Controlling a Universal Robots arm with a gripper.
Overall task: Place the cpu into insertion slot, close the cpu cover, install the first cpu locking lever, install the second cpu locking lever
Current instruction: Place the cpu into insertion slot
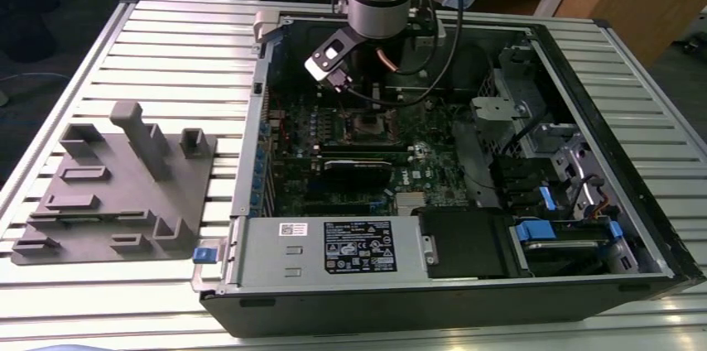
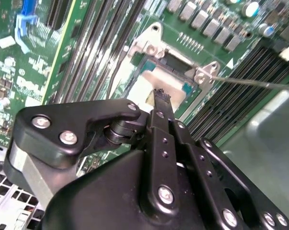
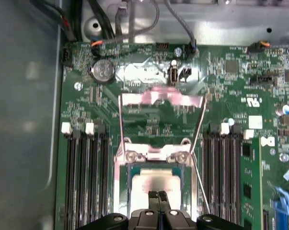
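The cpu (image 3: 156, 183) is a dull silver square lying flat in the insertion slot (image 3: 121, 191), with green board around it. In the second wrist view the cpu (image 2: 143, 86) shows pale below the slot's metal bracket (image 2: 154, 45). My gripper (image 3: 157, 194) hovers right over the chip's near edge, its two black fingertips pressed together with nothing between them; the second wrist view has the gripper (image 2: 161, 96) tip at the chip's edge. The cpu cover (image 3: 161, 98) stands raised from its hinge (image 3: 156, 154). A thin wire lever (image 2: 249, 82) sticks out free beside the socket. In the exterior view the gripper (image 1: 359, 107) hangs above the socket (image 1: 370, 127).
Long black memory slots (image 3: 84, 172) flank the socket on both sides. A coin battery (image 3: 102, 71) and cables (image 3: 134, 19) lie beyond it. The case walls (image 1: 618, 119), a power supply (image 1: 331, 247) and drive bays (image 1: 552, 202) ring the board. A grey fixture plate (image 1: 122, 185) sits at the exterior view's left.
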